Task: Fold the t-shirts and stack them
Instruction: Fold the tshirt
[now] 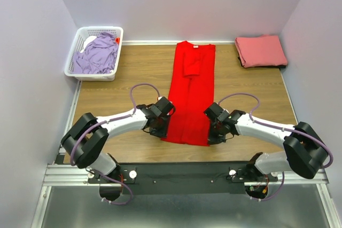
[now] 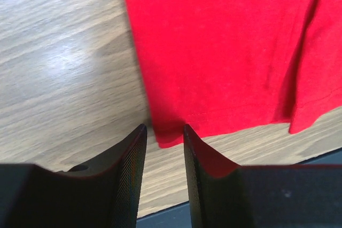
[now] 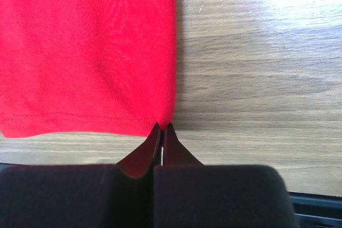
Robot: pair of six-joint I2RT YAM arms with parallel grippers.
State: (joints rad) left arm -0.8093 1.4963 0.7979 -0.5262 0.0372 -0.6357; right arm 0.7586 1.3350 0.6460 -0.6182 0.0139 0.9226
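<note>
- Lying flat down the middle of the wooden table (image 1: 117,94) in the top view, the bright red cloth t-shirt (image 1: 189,94) is folded into a long narrow strip, with its neck far and its hem near the arms.
- The left gripper (image 1: 162,127) sits at the near left hem corner and the right gripper (image 1: 216,129) at the near right one.
- A salmon-pink cloth t-shirt (image 1: 261,50) lies folded at the far right. A lavender cloth t-shirt (image 1: 97,54) is crumpled in the white plastic lattice basket (image 1: 92,75) at the far left.
- In the left wrist view, the left gripper (image 2: 163,129) holds its fingers a narrow gap apart, and the red hem corner lies in that gap.
- In the right wrist view, the right gripper (image 3: 162,126) has its fingers pressed together, tips nipping the other hem corner on the wood.
</note>
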